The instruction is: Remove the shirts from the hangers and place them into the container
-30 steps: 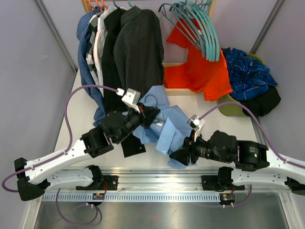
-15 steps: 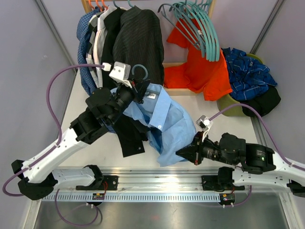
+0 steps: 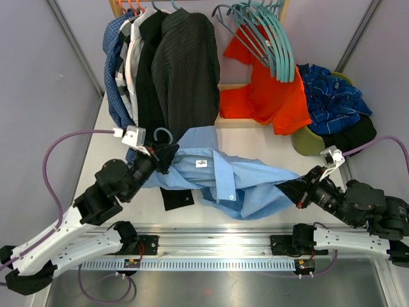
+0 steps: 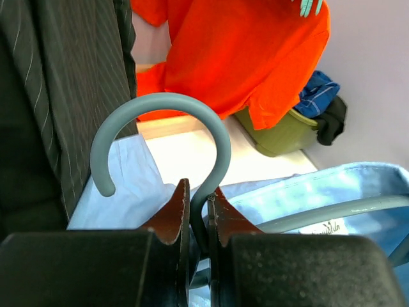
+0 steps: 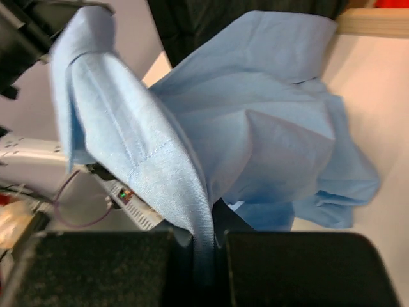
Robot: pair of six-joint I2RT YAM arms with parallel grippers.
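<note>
My left claw (image 4: pixel 199 203) is clamped tight on the hanger (image 4: pixel 163 102) hook, and my right claw (image 5: pixel 203 246) pinches the light blue shirt (image 5: pixel 255 128). At centre right, the olive tub (image 3: pixel 308 146) holds a blue-check shirt (image 3: pixel 332 96) and a black shirt (image 3: pixel 354 135).

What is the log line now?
left claw: shut on hanger | right claw: shut on light blue shirt | shirt: stretched between claws

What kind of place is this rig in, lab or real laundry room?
Likely a lab test cell: plain grey panel walls, a slotted aluminium mounting rail, and dark long-sleeved shirts hung beside a bunch of teal plastic hangers.
</note>
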